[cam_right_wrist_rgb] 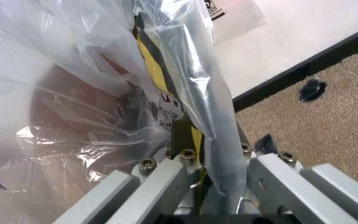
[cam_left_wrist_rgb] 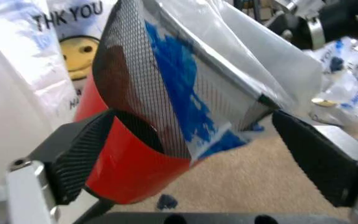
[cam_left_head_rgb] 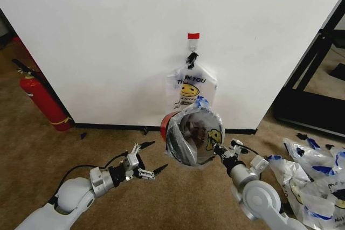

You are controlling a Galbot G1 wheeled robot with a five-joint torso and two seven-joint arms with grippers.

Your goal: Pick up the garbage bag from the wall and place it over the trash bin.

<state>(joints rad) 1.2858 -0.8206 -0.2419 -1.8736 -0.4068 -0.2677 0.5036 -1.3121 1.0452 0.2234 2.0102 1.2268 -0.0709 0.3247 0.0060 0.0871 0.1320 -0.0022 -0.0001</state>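
- The garbage bag, thin whitish plastic with a blue patch and a yellow smiley, is draped over the mouth of the trash bin and lines its inside. The bin is lifted off the floor and tipped on its side, with its mouth facing the camera and its red base toward the wall.
- To the left of the bin, the left gripper hangs low over the carpet with its black fingers spread wide, holding nothing and apart from the bin. In the left wrist view its two ribbed pads stand on either side of the bin's red base without touching it.
- At the bin's right edge, the right gripper has its fingers pressed together on the bin's rim with the bag's plastic pinched between them.
- Above and behind the bin, a similar bag printed with a smiley and "THANK YOU" hangs on the white wall from a black clip under a strip of red tape.
- Far left of the bin, a red fire extinguisher leans against the wall.
- Right of the bin, several crumpled clear bags with blue print lie on the brown carpet.
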